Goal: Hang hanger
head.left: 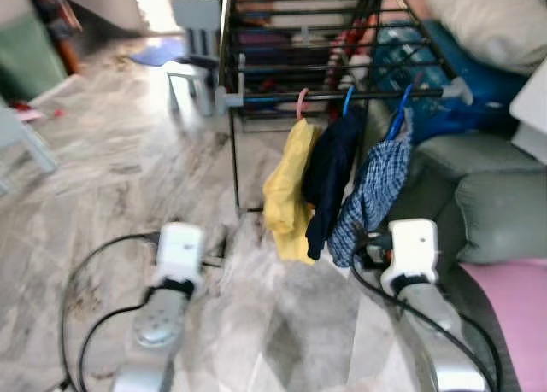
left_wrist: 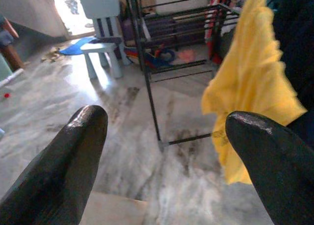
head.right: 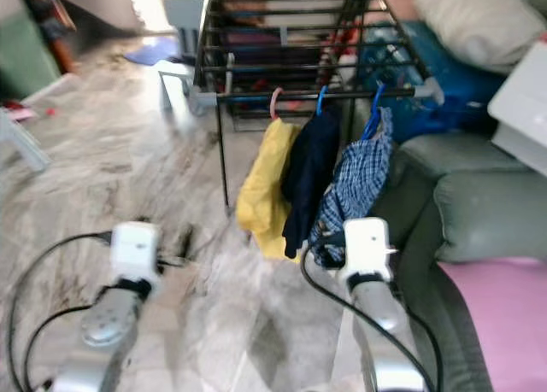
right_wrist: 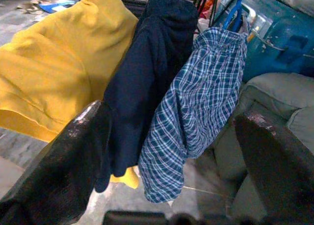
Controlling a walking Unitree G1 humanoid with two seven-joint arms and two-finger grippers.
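Observation:
A black drying rack (head.left: 256,76) stands ahead on the marble floor. Three garments hang from its front rail (head.left: 359,94). A yellow one (head.left: 289,191) is on a pink hanger (head.left: 302,102). A navy one (head.left: 329,174) and a blue plaid shirt (head.left: 372,196) are each on a blue hanger (head.left: 400,110). My right gripper (right_wrist: 171,112) is open, empty, and close in front of the navy and plaid garments. My left gripper (left_wrist: 167,117) is open and empty, low over the floor beside the yellow garment (left_wrist: 250,87).
A grey-green sofa (head.left: 500,200) with a pillow (head.left: 496,20) and a pink cloth (head.left: 513,315) lies along the right. A blue bag (head.left: 444,76) sits to the right of the rack. A pale blue child's chair (head.left: 192,33) stands at the far left of the rack.

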